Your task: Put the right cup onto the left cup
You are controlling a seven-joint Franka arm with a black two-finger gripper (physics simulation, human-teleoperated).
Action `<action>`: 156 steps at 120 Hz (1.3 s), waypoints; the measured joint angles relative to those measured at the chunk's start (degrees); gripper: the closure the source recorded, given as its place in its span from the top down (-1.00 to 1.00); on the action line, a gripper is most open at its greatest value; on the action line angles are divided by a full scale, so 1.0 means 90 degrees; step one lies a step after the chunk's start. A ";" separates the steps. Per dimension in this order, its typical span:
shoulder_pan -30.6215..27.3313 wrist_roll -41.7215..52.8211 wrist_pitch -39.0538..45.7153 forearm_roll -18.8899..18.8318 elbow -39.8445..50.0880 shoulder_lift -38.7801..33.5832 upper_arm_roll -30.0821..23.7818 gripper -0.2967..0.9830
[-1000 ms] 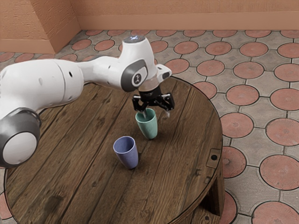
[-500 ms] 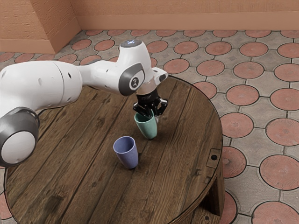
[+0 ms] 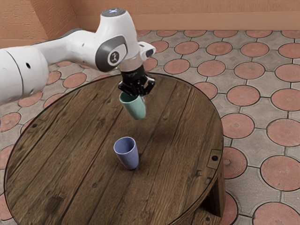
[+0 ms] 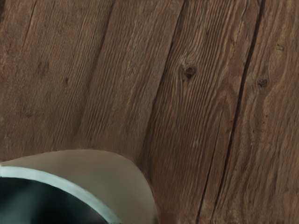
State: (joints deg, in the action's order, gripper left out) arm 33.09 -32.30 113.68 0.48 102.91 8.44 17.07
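The hand [image 3: 139,95] is clamped on the green cup [image 3: 135,109] at its rim; this cup is in the air, tilted, above the wooden surface [image 3: 70,150]; the purple cup [image 3: 127,156] stands upright on the surface.

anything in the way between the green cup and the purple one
Nothing visible stands in the way. The green cup is held tilted in the gripper, above the table, and the purple cup stands upright on the tabletop with its mouth uncovered.
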 joint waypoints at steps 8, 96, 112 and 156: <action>0.0006 -0.0105 -0.0444 -0.0170 0.0146 -0.0315 -0.0102 -0.69; -0.0076 -0.0818 -0.0229 -0.0133 0.1946 -0.1426 -0.0402 -0.69; -0.0065 -0.0880 -0.0094 -0.0011 0.2117 -0.1510 -0.0399 -0.69; -0.0076 -0.0976 0.0029 0.0121 0.2210 -0.1571 -0.0367 0.15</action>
State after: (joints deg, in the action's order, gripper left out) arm 32.40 -41.09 113.94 1.57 122.81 -5.70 13.77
